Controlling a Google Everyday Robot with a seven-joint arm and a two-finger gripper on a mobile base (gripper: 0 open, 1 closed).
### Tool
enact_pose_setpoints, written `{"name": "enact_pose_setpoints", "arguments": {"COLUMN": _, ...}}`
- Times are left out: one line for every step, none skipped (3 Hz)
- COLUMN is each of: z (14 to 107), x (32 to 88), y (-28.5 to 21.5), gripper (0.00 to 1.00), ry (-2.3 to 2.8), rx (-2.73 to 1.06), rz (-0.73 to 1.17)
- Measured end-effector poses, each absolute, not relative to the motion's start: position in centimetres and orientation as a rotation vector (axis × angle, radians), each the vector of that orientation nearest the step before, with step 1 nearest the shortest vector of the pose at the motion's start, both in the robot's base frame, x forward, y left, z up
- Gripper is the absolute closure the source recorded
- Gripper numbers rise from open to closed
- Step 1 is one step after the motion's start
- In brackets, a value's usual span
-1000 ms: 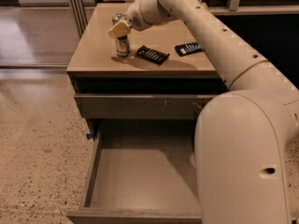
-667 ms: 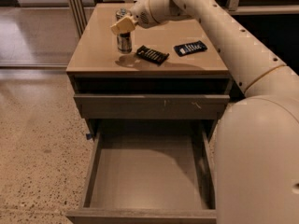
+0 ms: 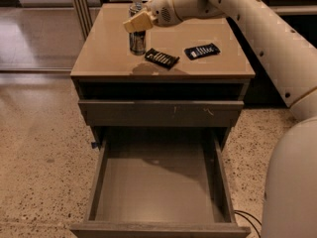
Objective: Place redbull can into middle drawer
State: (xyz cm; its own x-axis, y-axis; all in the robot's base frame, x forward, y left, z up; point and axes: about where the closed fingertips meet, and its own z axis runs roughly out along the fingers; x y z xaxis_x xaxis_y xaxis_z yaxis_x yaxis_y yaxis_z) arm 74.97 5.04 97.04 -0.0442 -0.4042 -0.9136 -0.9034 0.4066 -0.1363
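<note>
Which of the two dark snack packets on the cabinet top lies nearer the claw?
The left packet, lying near the redbull can, whose upper part the claw holds. The right packet lies farther off, beyond the left one.

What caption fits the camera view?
Gripper holding the slim blue-and-silver redbull can above the cabinet top; wide grey middle drawer open below.

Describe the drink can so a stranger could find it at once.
Look at the brown cabinet top above the open drawer. Above its back left hangs the can, the gripper holding its top. It is the only upright thing; the two dark packets near it lie flat.
</note>
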Motion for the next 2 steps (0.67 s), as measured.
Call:
{"name": "enact_pose_setpoints", "arguments": {"z": 97.7, "x": 72.4, "y": 4.6, "gripper": 1.00, "ry": 1.641, "rx": -1.227, "rz": 0.605}}
{"name": "enact_pose_setpoints", "arguments": {"z": 98.4, "x": 67.8, "y": 3.0, "gripper": 1.00, "ry": 1.694, "rx": -1.318, "rz": 0.608}}
